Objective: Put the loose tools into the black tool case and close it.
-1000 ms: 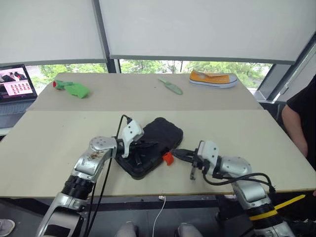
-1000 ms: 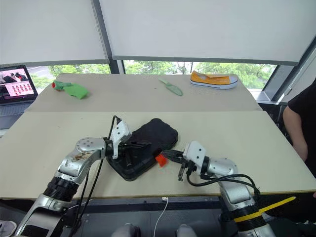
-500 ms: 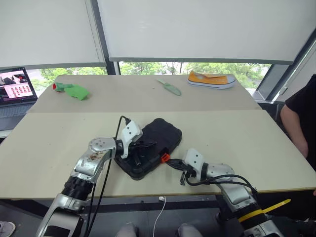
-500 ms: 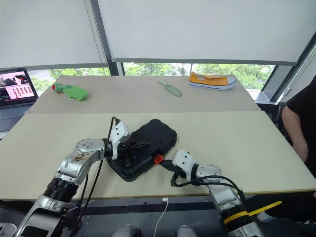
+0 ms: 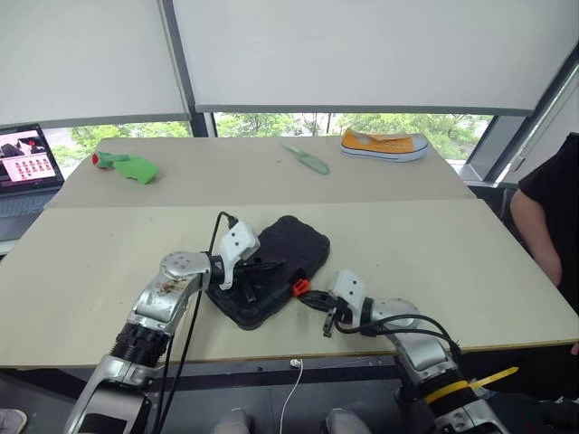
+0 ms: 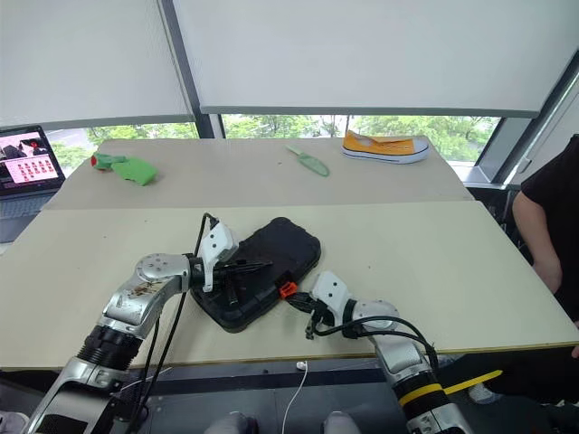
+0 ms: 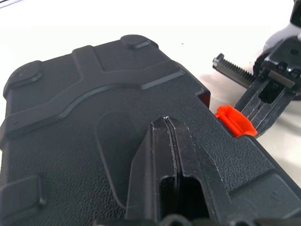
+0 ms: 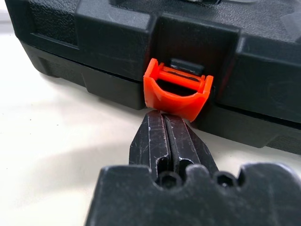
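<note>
The black tool case (image 5: 291,242) lies lid-up and closed on the near table, its orange latch (image 5: 295,287) on the side facing me. My left gripper (image 5: 274,265) is shut, with its tips resting on the textured lid (image 7: 94,117). My right gripper (image 5: 307,299) is also shut and lies low on the table. Its tips sit just under the orange latch (image 8: 178,92), touching or nearly touching it. The latch tab stands out from the case's front wall (image 8: 113,28). The loose tools are out of view.
On the far table lie a green trowel (image 5: 308,161), a yellow shoe (image 5: 384,143) and a green object with a red end (image 5: 127,165). A laptop (image 5: 25,167) is at the far left. A person in black (image 5: 550,212) stands at the right edge.
My right gripper has sunk and slid left, from beside the case to right under the orange latch. The left gripper has stayed on the lid. The camera shifted slightly.
</note>
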`<action>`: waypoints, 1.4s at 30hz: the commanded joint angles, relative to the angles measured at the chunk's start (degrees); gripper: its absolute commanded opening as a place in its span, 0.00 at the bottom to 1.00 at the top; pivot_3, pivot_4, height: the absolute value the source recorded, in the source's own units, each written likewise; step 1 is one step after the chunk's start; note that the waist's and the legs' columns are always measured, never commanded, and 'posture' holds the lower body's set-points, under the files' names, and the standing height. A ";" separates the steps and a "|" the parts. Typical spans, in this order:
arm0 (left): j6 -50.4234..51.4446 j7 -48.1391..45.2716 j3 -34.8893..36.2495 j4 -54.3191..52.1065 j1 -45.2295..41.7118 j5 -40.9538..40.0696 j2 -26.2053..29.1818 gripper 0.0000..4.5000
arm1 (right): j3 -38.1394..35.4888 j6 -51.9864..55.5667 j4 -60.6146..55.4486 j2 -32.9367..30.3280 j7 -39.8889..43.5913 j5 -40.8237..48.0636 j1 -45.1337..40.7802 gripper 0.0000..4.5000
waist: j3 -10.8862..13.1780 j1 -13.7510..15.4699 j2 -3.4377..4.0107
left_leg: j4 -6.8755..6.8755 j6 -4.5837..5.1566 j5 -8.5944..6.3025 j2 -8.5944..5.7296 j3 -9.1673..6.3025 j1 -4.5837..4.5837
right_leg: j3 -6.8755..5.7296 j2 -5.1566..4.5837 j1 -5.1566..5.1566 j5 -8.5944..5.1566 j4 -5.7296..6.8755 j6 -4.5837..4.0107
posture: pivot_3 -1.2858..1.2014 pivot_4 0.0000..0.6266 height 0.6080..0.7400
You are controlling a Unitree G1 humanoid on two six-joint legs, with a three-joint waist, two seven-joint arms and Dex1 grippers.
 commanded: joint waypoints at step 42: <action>-13.97 -4.92 29.90 -4.42 32.68 -6.09 18.53 1.00 | -21.08 -6.36 -6.96 -20.86 16.06 15.66 5.72 0.95 | 0.48 -1.03 -0.23 | -1.23 0.38 -0.03 0.00 0.15 -0.40 | 0.23 0.02 -0.74 0.03 -0.85 -0.25 | 0.52 0.24 1.00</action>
